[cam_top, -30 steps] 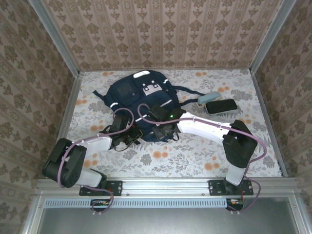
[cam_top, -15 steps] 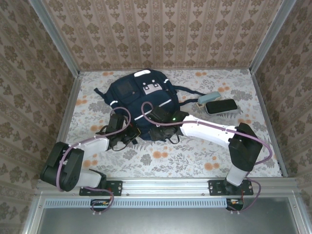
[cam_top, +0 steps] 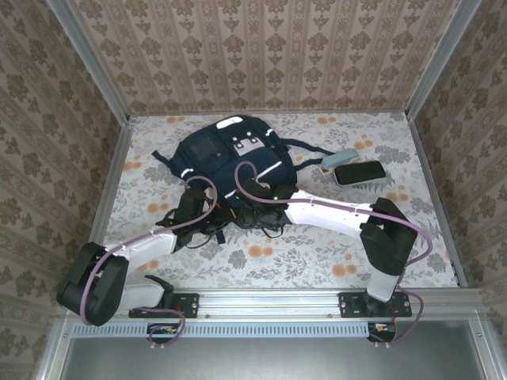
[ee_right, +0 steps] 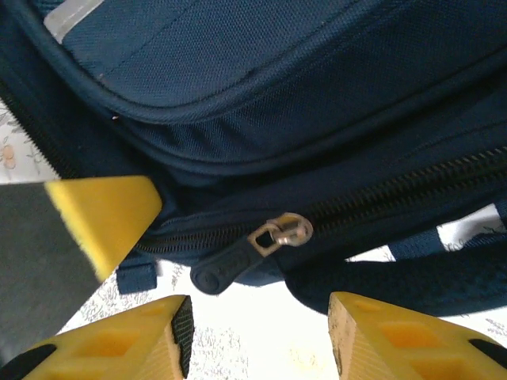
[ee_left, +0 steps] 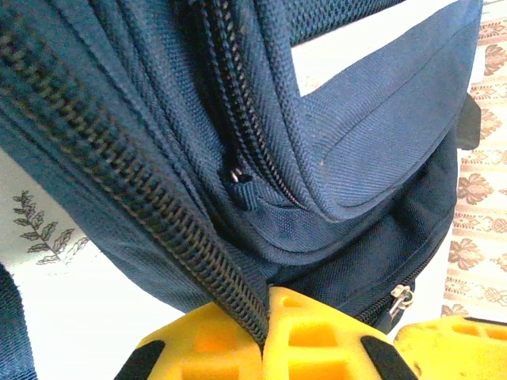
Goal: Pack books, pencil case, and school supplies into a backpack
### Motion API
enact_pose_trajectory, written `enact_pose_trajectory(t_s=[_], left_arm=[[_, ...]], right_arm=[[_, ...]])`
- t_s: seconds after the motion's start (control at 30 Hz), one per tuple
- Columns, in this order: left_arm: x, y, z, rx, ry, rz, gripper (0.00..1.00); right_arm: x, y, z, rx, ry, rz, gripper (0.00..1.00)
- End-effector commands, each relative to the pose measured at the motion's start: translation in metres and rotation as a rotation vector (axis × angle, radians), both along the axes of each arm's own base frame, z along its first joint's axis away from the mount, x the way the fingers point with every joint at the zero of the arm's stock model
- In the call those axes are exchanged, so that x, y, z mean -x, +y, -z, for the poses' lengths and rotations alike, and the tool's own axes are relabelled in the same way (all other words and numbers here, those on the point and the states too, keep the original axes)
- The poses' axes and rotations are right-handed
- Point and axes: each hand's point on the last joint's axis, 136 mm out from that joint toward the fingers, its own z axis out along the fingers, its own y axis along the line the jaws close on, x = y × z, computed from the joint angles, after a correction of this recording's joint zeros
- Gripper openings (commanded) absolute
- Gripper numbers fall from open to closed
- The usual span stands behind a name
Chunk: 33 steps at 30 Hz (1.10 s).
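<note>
Right wrist view: the zipper pull (ee_right: 238, 265) is seen on a zipper track (ee_right: 396, 186) of the navy backpack (ee_right: 261, 87), which lies on the table (cam_top: 317, 253) just ahead of both grippers. The track runs crosswise to the right gripper (ee_right: 260, 317). The pull's tab hangs toward that gripper, just beyond and between its yellow fingers, which are spread apart with nothing grasped. To that gripper's left, the left gripper (ee_left: 268, 328) is clenched on the backpack's zipper edge (ee_left: 119, 150), with the fabric pinched between its fingers. The right arm is judged the nearer one for drawing the pull sideways along the track.
</note>
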Motion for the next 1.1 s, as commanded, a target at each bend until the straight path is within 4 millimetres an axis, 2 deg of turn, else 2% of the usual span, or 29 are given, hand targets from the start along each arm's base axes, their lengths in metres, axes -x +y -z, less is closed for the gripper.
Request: enact_pose_trajectory(t_s=[0.0, 0.13, 0.3, 0.47, 0.53, 0.7, 0.83, 1.0, 1.07], left_arm=[[-0.002, -0.014, -0.026, 0.072, -0.096, 0.058, 0.00], [-0.002, -0.014, -0.024, 0.071, -0.096, 0.059, 0.00], [-0.002, -0.014, -0.023, 0.069, -0.096, 0.057, 0.01], [-0.002, -0.013, -0.022, 0.063, -0.094, 0.057, 0.01], [-0.002, -0.013, -0.022, 0.061, -0.093, 0.056, 0.01], [-0.002, -0.013, -0.021, 0.059, -0.091, 0.053, 0.01], [-0.003, -0.012, -0.021, 0.057, -0.091, 0.051, 0.01], [-0.002, -0.012, -0.020, 0.054, -0.088, 0.052, 0.01], [-0.003, -0.012, -0.020, 0.053, -0.086, 0.048, 0.01]], right_arm=[[-0.006, -0.001, 0.002, 0.048, -0.010, 0.046, 0.49], [-0.008, -0.002, 0.008, 0.086, -0.006, 0.040, 0.48], [-0.008, -0.016, 0.012, 0.169, -0.017, 0.056, 0.47], [-0.006, -0.030, 0.013, 0.235, -0.024, 0.059, 0.34], [-0.005, -0.026, 0.012, 0.227, -0.026, 0.035, 0.32], [-0.005, -0.009, 0.013, 0.196, -0.027, -0.054, 0.37], [-0.007, -0.001, 0.014, 0.206, -0.043, -0.115, 0.37], [-0.012, -0.001, 0.017, 0.262, -0.064, -0.151, 0.35], [-0.013, -0.005, 0.019, 0.295, -0.066, -0.144, 0.30]])
